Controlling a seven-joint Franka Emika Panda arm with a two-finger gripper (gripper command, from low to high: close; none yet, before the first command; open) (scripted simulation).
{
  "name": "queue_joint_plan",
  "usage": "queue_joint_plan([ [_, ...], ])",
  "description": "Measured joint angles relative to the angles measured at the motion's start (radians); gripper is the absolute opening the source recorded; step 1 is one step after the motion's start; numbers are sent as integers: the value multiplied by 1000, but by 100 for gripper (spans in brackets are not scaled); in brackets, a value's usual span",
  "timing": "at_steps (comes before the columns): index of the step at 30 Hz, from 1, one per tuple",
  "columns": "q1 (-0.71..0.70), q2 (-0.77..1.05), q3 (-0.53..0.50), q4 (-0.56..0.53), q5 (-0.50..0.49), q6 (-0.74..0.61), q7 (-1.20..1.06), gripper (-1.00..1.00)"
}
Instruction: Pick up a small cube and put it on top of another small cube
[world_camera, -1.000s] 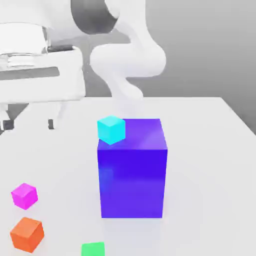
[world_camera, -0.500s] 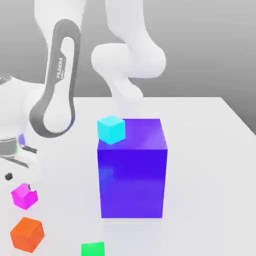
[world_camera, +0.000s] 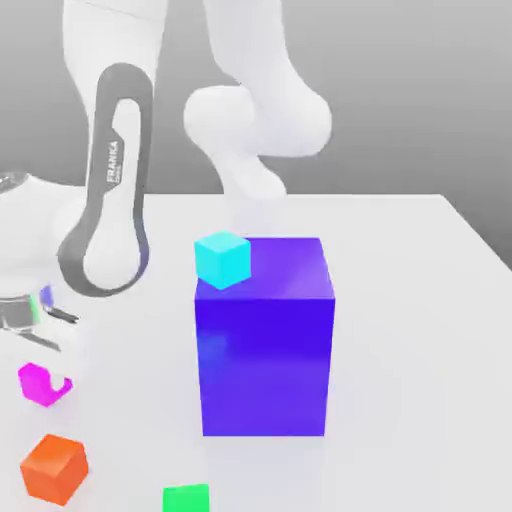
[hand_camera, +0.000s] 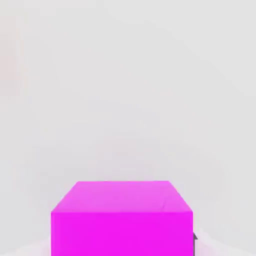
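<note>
1. My gripper (world_camera: 43, 379) clasps the small, plain magenta cube (world_camera: 39, 385), at the exterior view's lower left.
2. An off-centre grip could let it twist or slip; a low swing could clip the matte orange cube (world_camera: 55, 469).
3. The crisp-edged magenta faces look smooth, flat and probably rigid.

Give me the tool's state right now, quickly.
Tool: closed, holding the pink cube.
</note>
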Motion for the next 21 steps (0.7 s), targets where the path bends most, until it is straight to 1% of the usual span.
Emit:
queue_joint_plan([
  [2,28,-36,-5,6,-55,-40,54,-100],
  [12,324,-9,161,246,-175,-236,326,-100],
  [14,354,26,187,277,-176,-229,348,-100],
  [17,343,125,220,291,-137,-147,327,-100],
  [18,340,143,226,293,-129,-130,322,100],
  [21,340,143,226,293,-129,-130,322,100],
])
